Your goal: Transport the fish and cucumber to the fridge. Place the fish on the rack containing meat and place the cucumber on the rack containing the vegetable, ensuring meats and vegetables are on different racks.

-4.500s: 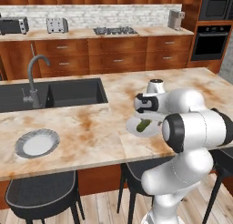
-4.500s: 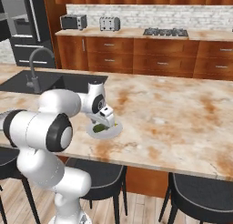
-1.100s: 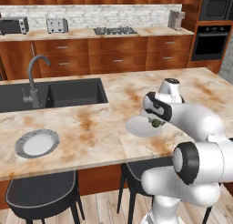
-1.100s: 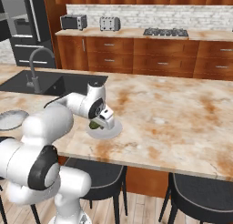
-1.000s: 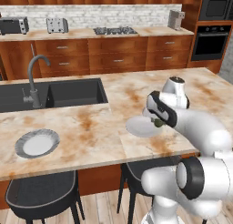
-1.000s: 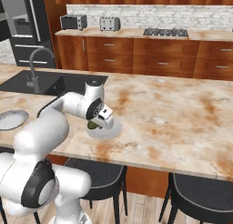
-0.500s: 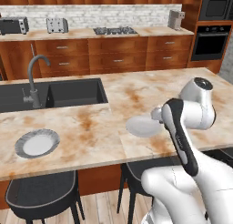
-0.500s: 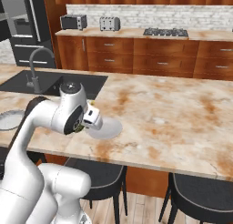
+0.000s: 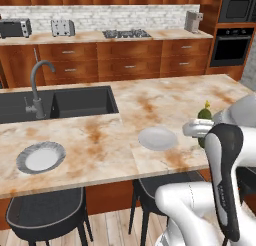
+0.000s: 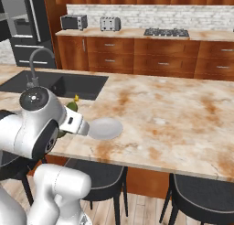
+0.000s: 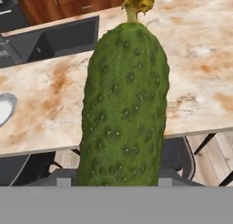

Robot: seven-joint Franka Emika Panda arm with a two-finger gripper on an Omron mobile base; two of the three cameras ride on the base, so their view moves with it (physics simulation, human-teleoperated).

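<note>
Counter layout, cucumber raised at the island's near edge

The cucumber [image 9: 204,113] stood upright in the gripper [image 9: 201,131], above the island counter [image 9: 150,105] and right of an empty plate [image 9: 157,138]. A second plate [image 9: 41,157] lay far left, in front of the sink [image 9: 55,103]. The fridge [image 10: 25,29] stood behind, at far left.

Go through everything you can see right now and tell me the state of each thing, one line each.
cucumber: held in the jaws, lifted off the counter, yellow tip pointing up in the base views
gripper: shut on the cucumber
grey plate: empty, flat on the island counter
white plate: empty, flat near the front edge
sink: empty, no water running from the faucet
oven: door closed
</note>
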